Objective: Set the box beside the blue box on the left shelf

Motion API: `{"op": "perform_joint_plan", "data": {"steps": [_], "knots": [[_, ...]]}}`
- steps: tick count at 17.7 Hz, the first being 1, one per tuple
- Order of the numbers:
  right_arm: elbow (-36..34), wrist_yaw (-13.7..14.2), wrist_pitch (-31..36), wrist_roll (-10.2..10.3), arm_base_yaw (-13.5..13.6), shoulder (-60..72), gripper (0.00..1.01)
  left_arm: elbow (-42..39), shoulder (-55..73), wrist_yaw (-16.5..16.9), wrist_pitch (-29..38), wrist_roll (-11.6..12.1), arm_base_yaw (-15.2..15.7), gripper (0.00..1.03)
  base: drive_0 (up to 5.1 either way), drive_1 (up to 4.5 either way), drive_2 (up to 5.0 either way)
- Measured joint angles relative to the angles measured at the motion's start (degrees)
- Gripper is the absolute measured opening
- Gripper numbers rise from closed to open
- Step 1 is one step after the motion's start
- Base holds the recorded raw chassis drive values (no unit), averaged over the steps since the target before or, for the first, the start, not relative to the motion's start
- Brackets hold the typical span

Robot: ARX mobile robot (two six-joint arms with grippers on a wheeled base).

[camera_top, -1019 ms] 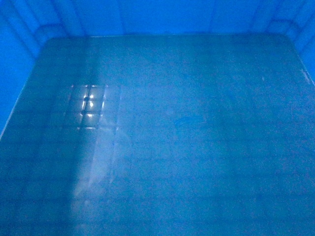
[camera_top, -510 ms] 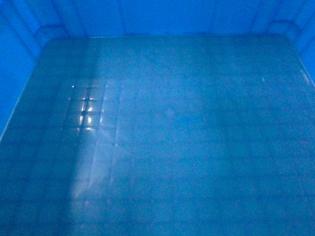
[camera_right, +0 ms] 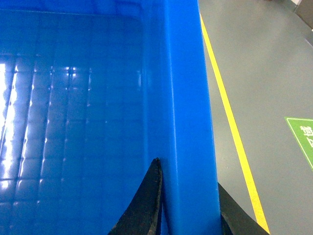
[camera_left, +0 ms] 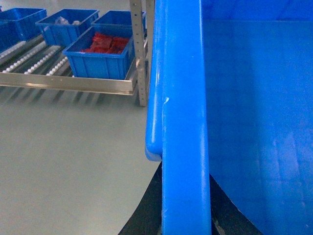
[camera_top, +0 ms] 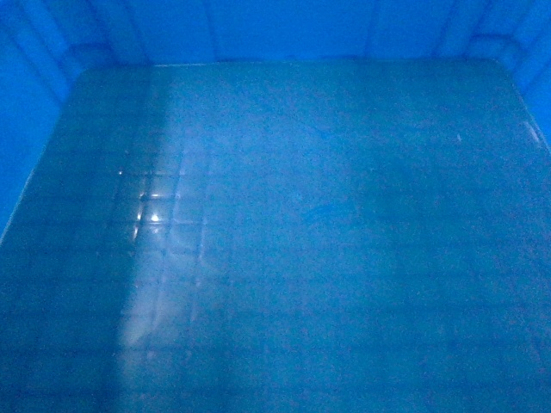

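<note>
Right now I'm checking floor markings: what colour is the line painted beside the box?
Yellow line, clearest in the right wrist view.

setting: warehouse or factory logistics floor.
floor: smooth grey coated floor (camera_right: 274, 63), with a painted yellow line (camera_right: 230, 122) and a green floor marking (camera_right: 302, 137) carrying white characters.
storage: flow rack of grey metal rails with white roller wheels (camera_left: 44, 61).
stock: blue plastic bins (camera_left: 100, 56) on the rack, one holding red packets (camera_left: 105, 43).
</note>
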Motion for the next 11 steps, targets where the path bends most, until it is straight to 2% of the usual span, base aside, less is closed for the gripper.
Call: {"op": "perform_joint_plan", "data": {"steps": [11], "knots": [[0.0, 0.0, -0.04, -0.02, 0.0, -0.09, 0.14, 0.0, 0.0, 0.04, 0.02, 0.07, 0.0, 0.07, 0.1, 4.07, -3.9]]}}
